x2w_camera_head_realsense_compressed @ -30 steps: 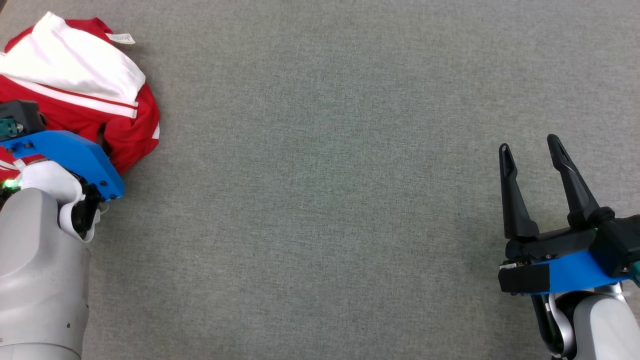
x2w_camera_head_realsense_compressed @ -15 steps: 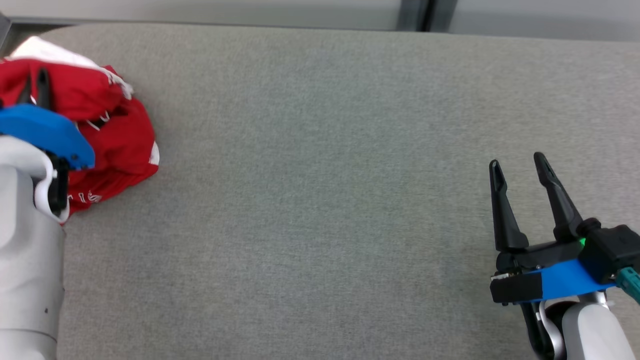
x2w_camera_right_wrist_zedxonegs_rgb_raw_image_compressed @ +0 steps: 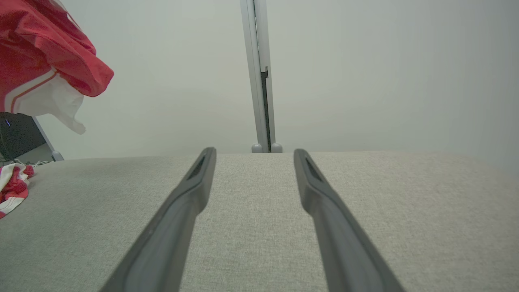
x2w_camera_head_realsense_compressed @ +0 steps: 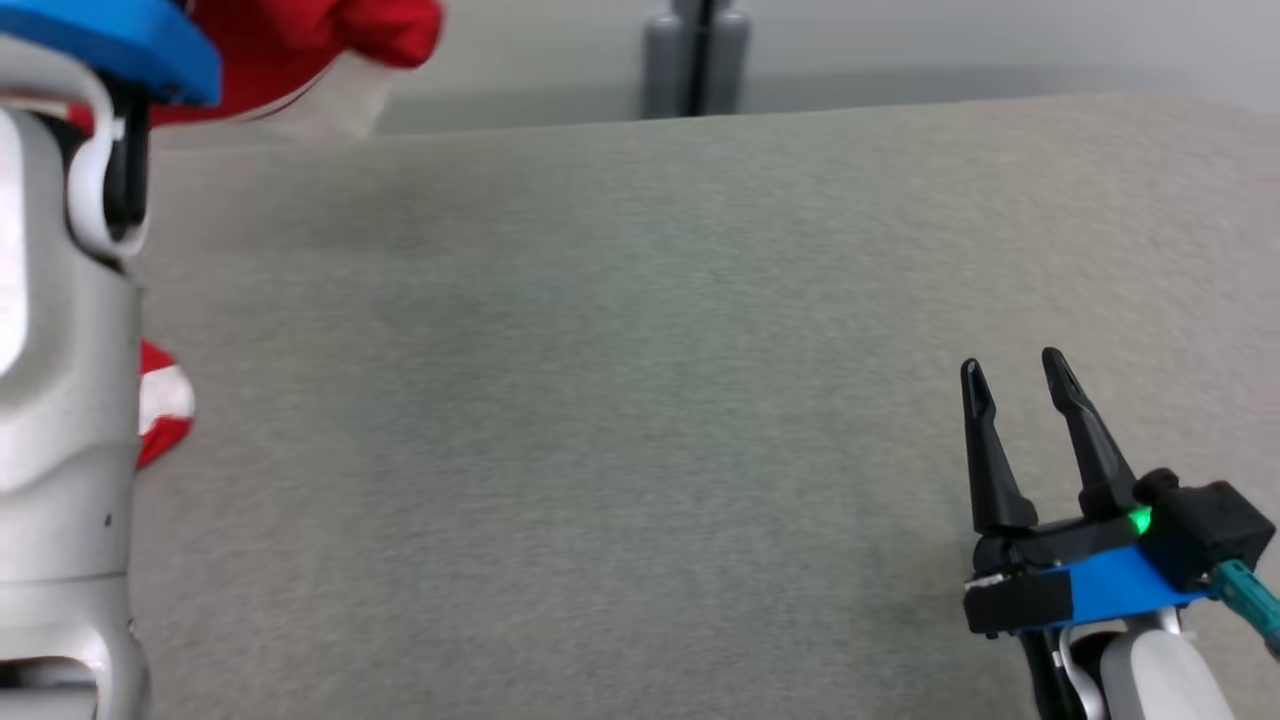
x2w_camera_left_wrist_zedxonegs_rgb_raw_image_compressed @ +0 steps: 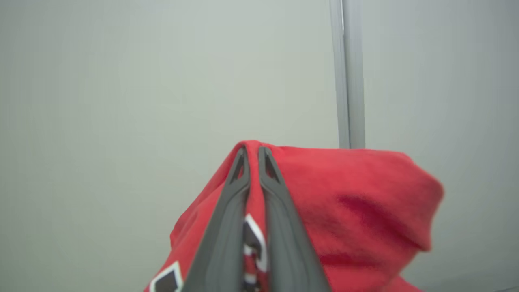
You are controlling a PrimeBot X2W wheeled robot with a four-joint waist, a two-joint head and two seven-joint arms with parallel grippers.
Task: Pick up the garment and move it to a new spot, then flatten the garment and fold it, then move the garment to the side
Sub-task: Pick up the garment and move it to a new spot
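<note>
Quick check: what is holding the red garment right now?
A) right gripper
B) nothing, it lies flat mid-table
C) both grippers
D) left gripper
D: the left gripper is shut on a fold of the red garment, while the right gripper stands open and empty.

Grey cloth-covered table (x2w_camera_head_realsense_compressed: 600,400), pale wall (x2w_camera_right_wrist_zedxonegs_rgb_raw_image_compressed: 365,61) behind, grey upright post (x2w_camera_head_realsense_compressed: 695,60), perhaps a dark box (x2w_camera_right_wrist_zedxonegs_rgb_raw_image_compressed: 18,136)

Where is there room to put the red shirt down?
The grey table is bare across its middle, up to the open right gripper. Only the left edge is crowded: the garment hangs there from the left gripper, its tail on the table.
</note>
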